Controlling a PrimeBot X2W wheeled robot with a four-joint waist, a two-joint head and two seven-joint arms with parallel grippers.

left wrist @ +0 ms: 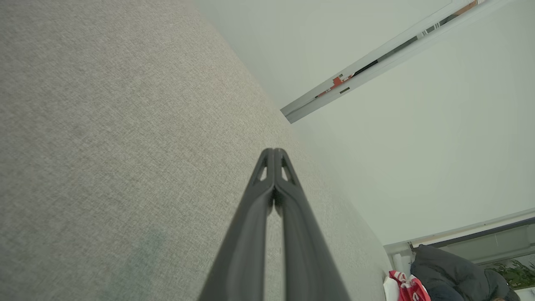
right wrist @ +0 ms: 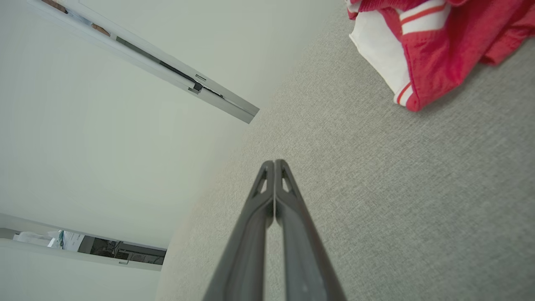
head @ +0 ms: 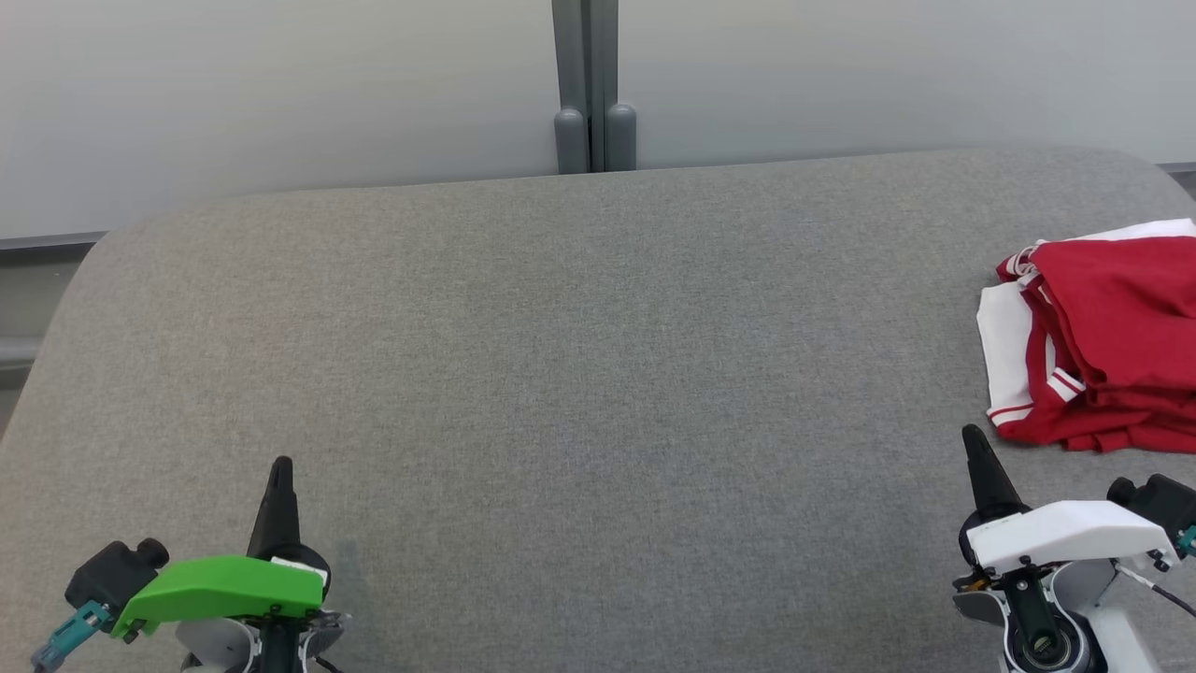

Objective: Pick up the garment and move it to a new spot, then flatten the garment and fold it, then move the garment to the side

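Fingers (left wrist: pixel 250 234) are pressed flat together on both arms, nothing pinched in them. Left gripper (head: pixel 278 481) sits low at the near left of the grey desk (head: pixel 598 374), and right gripper (head: pixel 979 463) at the near right, both just parked. The red and white garment (head: pixel 1112 318) lies at the desk's right edge, in stacked layers, close to the right fingertips but not touching. My guess is it's folded and set aside, so the arms have nothing to hold.
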